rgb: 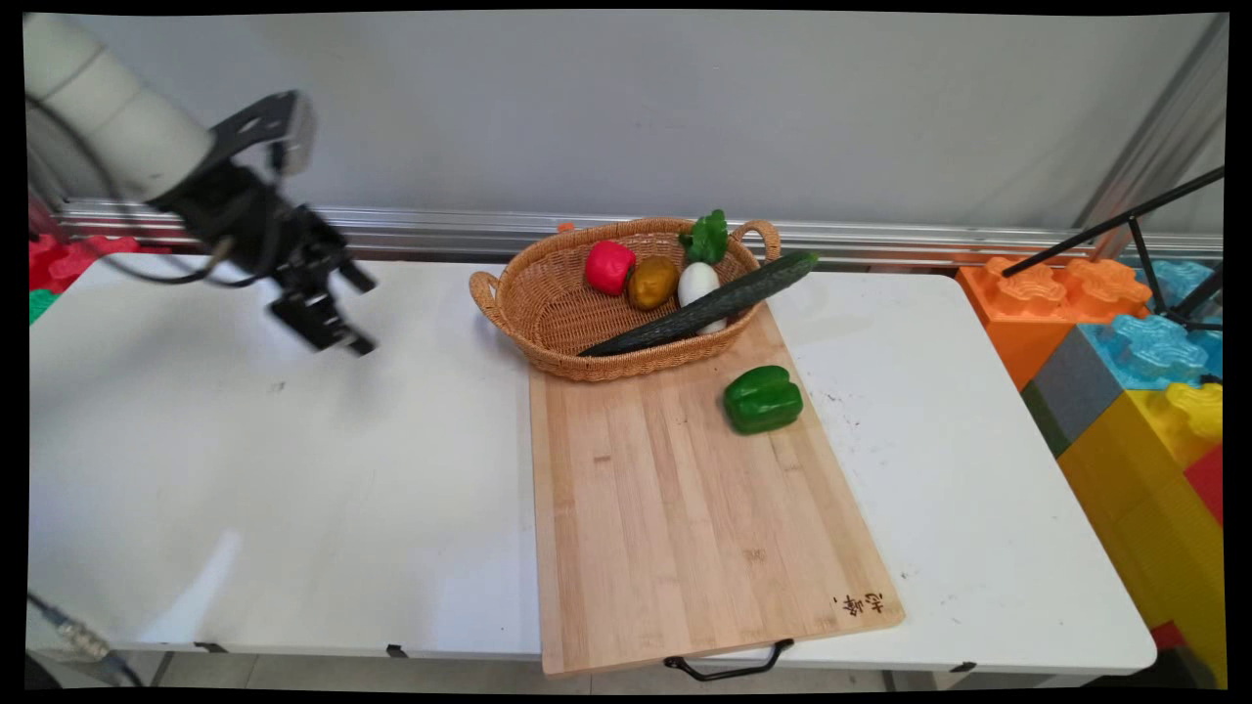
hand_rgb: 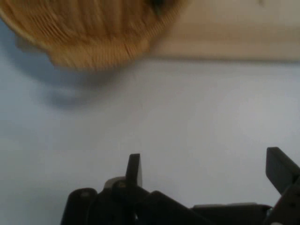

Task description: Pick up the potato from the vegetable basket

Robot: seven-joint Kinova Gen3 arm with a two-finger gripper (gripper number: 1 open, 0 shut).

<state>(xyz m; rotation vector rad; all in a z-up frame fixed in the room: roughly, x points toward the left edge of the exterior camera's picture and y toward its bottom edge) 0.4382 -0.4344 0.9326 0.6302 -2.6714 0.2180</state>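
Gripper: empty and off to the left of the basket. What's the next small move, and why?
Probably carry the gripper right, toward the basket. Its fingers are open with nothing between them, over bare table, while everything graspable lies to the right: the green pepper on the cutting board, the cucumber across the basket rim.
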